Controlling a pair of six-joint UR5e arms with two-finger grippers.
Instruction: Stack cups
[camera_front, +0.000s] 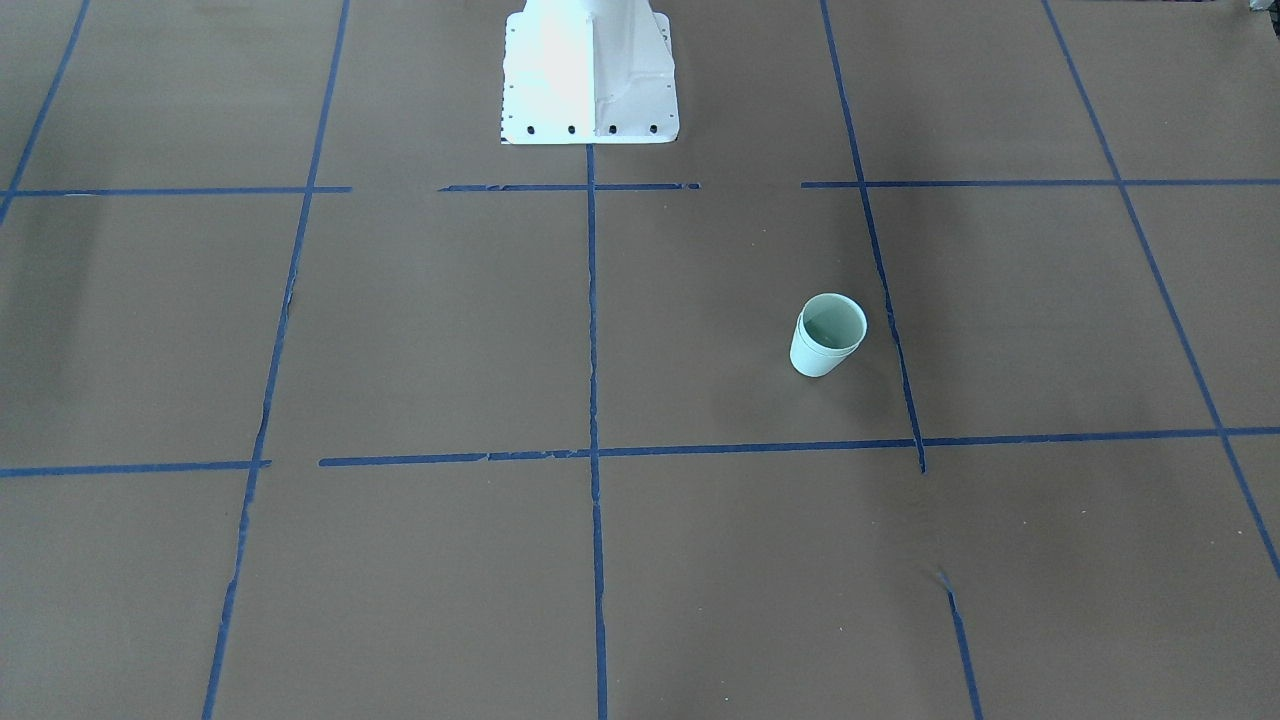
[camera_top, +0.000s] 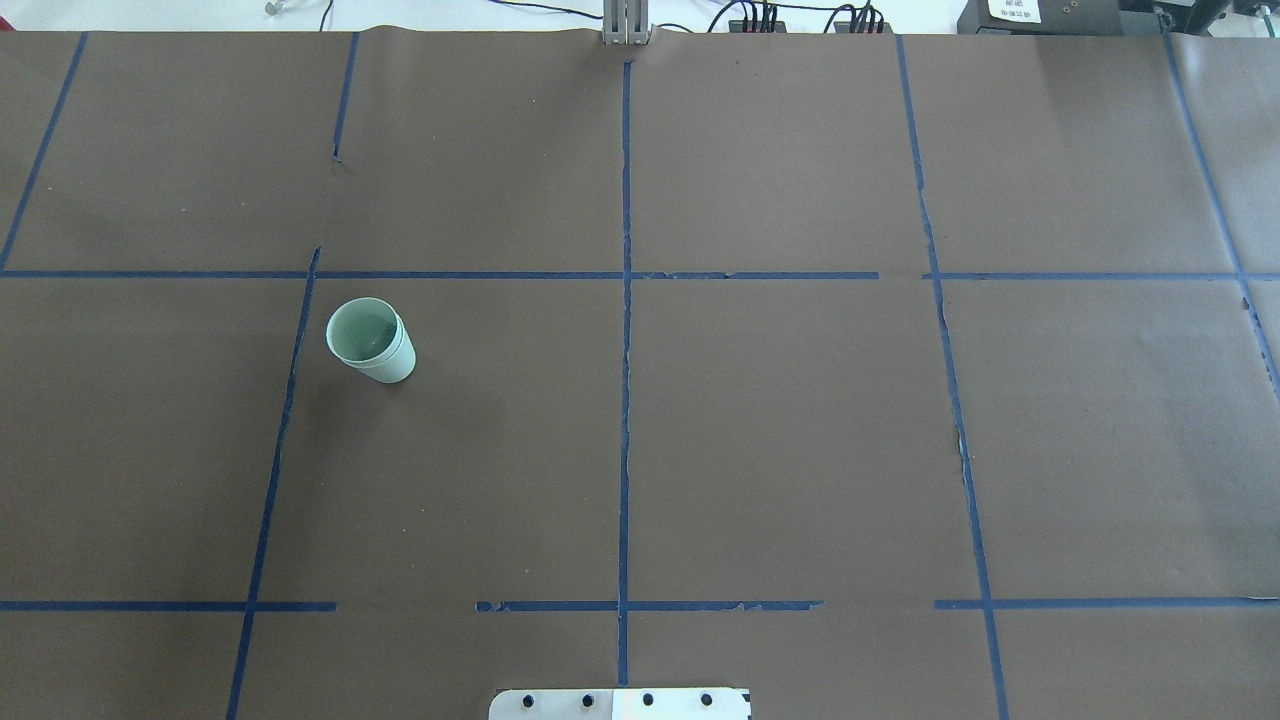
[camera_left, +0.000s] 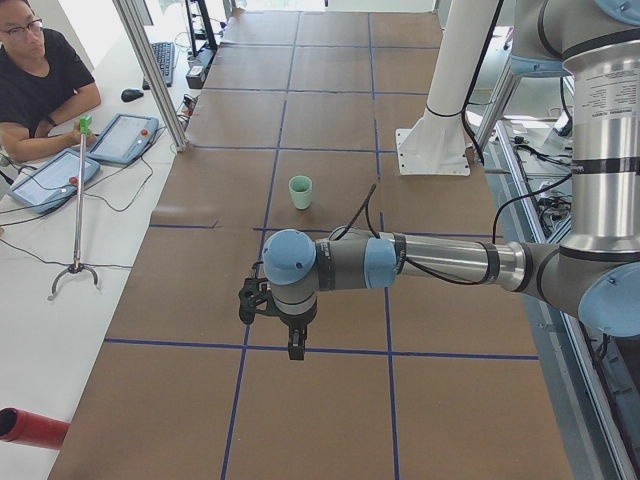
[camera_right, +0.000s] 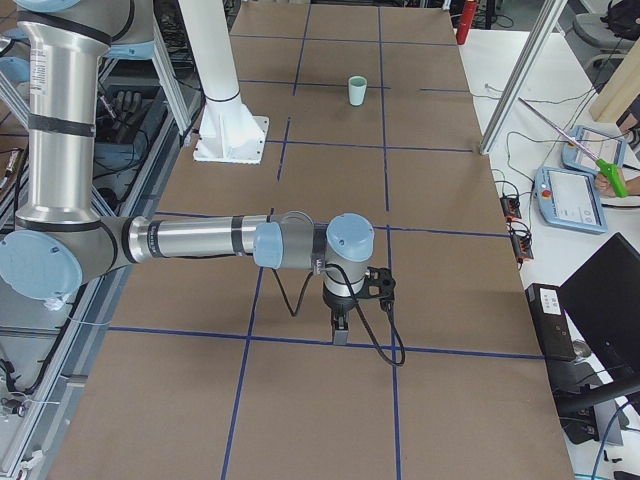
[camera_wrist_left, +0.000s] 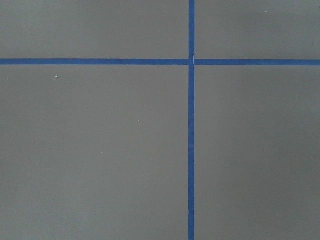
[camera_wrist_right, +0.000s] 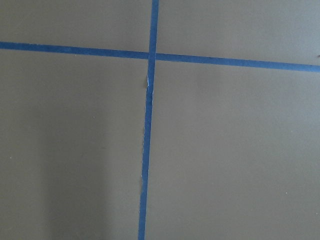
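The two pale mint-green cups (camera_front: 828, 336) stand upright on the brown table, one nested inside the other, with two rims showing. The pair also shows in the overhead view (camera_top: 371, 341), the exterior left view (camera_left: 300, 191) and the exterior right view (camera_right: 357, 90). My left gripper (camera_left: 297, 350) points down over the table's left end, well away from the cups. My right gripper (camera_right: 340, 333) points down over the table's right end, far from them. I cannot tell whether either gripper is open or shut. Both wrist views show only brown paper and blue tape.
The white robot pedestal (camera_front: 590, 75) stands at the table's middle on the robot's side. Blue tape lines (camera_top: 626, 330) grid the brown paper. An operator (camera_left: 40, 85) sits beside the table with tablets (camera_left: 125, 138) and a reach stick (camera_left: 78, 200).
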